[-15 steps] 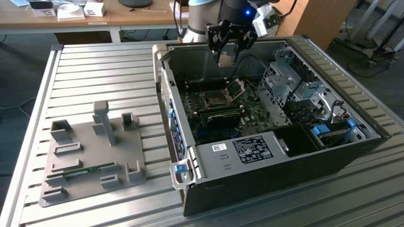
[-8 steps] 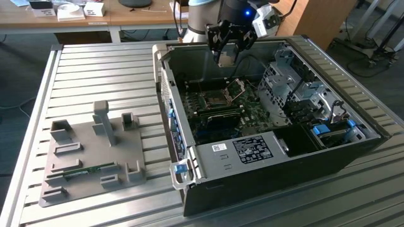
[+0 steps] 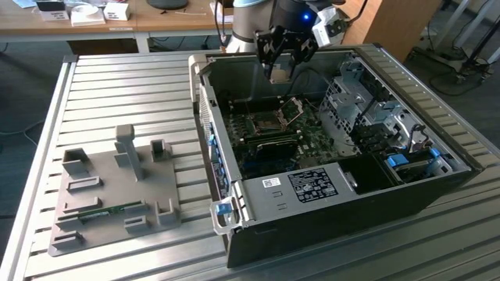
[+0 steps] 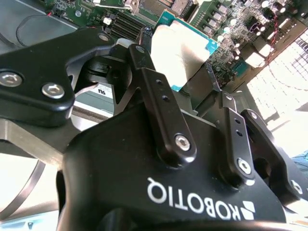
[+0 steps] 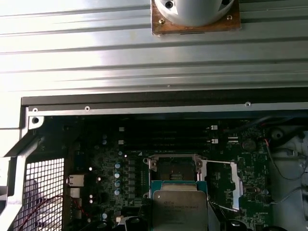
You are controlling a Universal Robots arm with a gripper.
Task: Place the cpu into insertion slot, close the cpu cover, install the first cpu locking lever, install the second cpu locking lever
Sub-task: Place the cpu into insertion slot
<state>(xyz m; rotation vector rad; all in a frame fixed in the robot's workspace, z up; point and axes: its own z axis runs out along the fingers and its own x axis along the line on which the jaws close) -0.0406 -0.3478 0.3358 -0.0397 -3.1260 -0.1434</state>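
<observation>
Black fingers (image 4: 159,96) of your gripper (image 4: 177,60) were drawn in narrow and held the cpu (image 4: 180,50) by two opposite edges. Its pale metal face and green rim showed between them in the second wrist view.

In the exterior view the gripper hung inside the open computer case (image 3: 328,234), near its far wall. The cpu was raised clear of the green circuit board (image 3: 312,137).

In the first wrist view the cpu appeared just beside the insertion slot (image 5: 174,168), its edge overlapping the slot's silver frame in the picture. The slot's square recess was dark and bare.

The cpu cover (image 5: 222,185) was swung open to one side of the slot. In the exterior view it stood tilted up from the board, on the exterior view's right of the slot.

Long black memory slots (image 5: 166,137) ran close beside the insertion slot, on the side away from the cpu.

The case rested on a ribbed metal table (image 3: 133,88). On the exterior view's left of the case, well apart from it, you had a grey holder tray (image 3: 109,170) with upright blocks and a small green strip (image 3: 102,212) lying in it. A wooden desk (image 3: 140,20) stood beyond the table.
</observation>
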